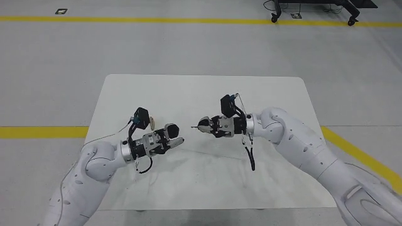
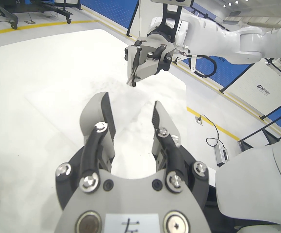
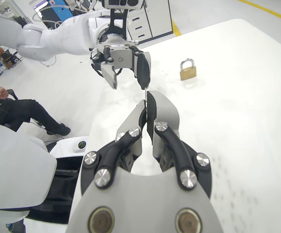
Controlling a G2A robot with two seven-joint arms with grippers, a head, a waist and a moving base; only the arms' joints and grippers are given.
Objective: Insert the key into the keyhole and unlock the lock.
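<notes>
Brass padlock (image 3: 188,70) with steel shackle rests unheld on the white table (image 3: 239,98) near the left gripper (image 2: 130,100), fingers gaping empty, while the right gripper (image 3: 146,100) pinches the thin silver key (image 3: 145,92): insertion and turning remain.

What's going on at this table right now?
The right tool is shut on the key, holding it in the air over the table. The left tool is open and empty, facing it tip to tip. The padlock sits on the table, untouched; the key is not in it yet.
</notes>
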